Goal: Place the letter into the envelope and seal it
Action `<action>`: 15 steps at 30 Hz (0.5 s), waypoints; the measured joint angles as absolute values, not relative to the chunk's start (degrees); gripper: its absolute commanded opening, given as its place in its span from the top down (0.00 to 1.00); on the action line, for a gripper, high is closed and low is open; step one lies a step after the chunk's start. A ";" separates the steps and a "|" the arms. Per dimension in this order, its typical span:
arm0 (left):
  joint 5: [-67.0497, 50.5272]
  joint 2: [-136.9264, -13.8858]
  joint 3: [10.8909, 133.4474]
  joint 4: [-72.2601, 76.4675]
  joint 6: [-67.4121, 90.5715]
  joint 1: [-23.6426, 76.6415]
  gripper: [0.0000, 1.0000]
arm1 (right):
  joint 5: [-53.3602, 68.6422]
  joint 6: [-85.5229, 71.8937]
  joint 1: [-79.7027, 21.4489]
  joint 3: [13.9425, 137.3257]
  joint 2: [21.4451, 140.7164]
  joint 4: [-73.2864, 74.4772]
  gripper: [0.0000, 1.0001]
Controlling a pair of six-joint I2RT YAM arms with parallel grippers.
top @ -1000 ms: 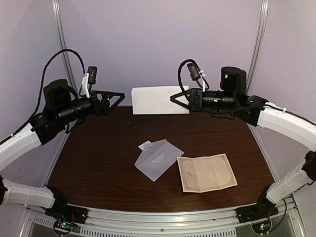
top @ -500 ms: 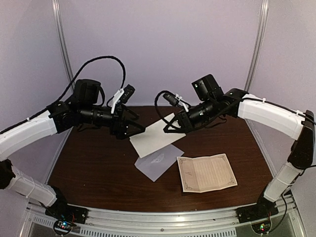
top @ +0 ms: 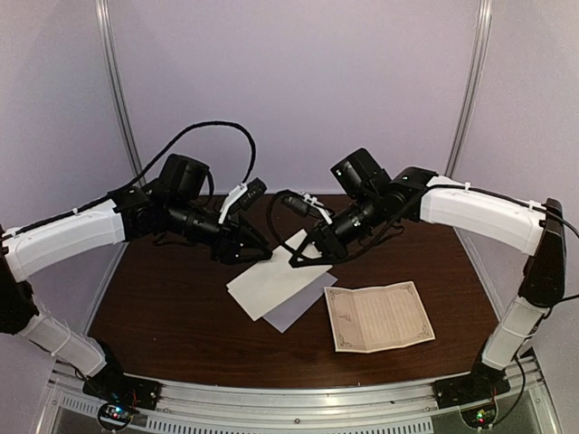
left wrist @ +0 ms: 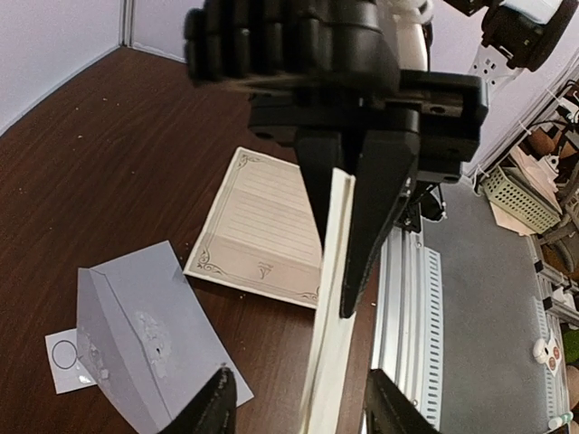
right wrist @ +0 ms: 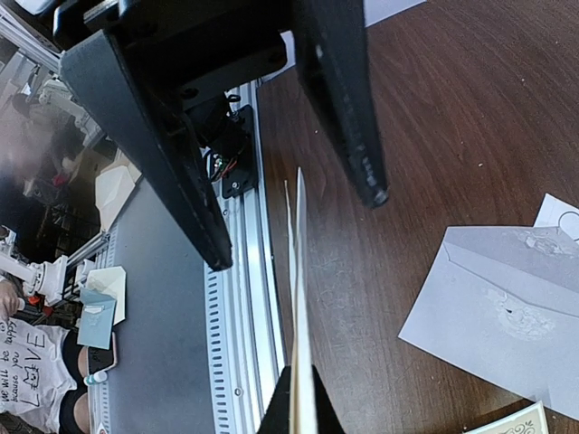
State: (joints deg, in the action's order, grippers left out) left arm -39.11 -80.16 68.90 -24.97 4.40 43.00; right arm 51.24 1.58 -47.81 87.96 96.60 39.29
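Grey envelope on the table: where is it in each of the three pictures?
Top external: envelope at centre, mostly under the white sheet.
Left wrist: envelope lower left.
Right wrist: envelope at right.
Shared landmark: ornate-bordered letter beside it; right wrist shows only its corner.

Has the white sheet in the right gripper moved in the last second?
Yes. The white sheet has come forward from the back, toward the bordered letter, which stayed put, and now covers most of the grey envelope.
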 measured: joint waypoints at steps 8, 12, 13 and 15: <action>-42.98 -80.05 63.70 -24.58 3.42 43.88 0.78 | 50.92 1.50 -48.45 91.79 99.44 41.28 1.00; -43.31 -79.44 60.55 -24.05 3.49 43.99 0.82 | 50.46 1.91 -48.73 93.51 101.08 43.13 1.00; -43.38 -79.15 60.16 -23.97 3.57 43.99 0.81 | 50.37 2.04 -48.75 93.54 101.16 43.38 1.00; -43.62 -78.72 59.99 -23.46 3.95 43.99 0.80 | 50.24 2.48 -48.84 93.54 101.16 44.23 1.00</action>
